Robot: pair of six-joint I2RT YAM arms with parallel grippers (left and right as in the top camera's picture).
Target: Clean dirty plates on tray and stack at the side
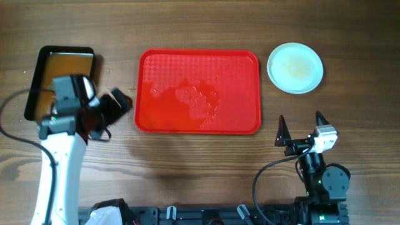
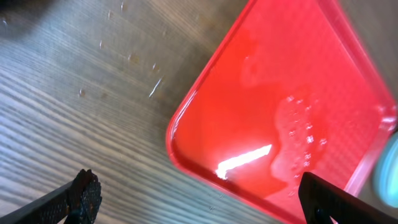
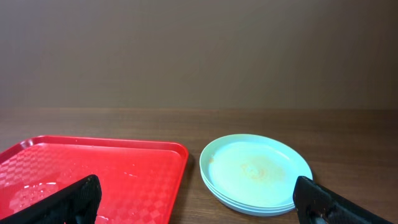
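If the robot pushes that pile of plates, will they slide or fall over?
Probably slide: the plates look glossy and sit flat on the wooden table. Tipping seems unlikely, since the pile is low and wide. The top one might shift off the others.

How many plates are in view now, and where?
3, it seems: one stack on the table right of the red tray; the lower two show only as rims.

The red tray [image 1: 237,75] lies on the surface [image 1: 187,169] with wet patches, a pale plate [image 1: 295,67] beside its far right corner. The left end effector [image 1: 115,105] sits between tray and black pan [image 1: 37,81]; the right end effector [image 1: 300,120] has its fingers spread.
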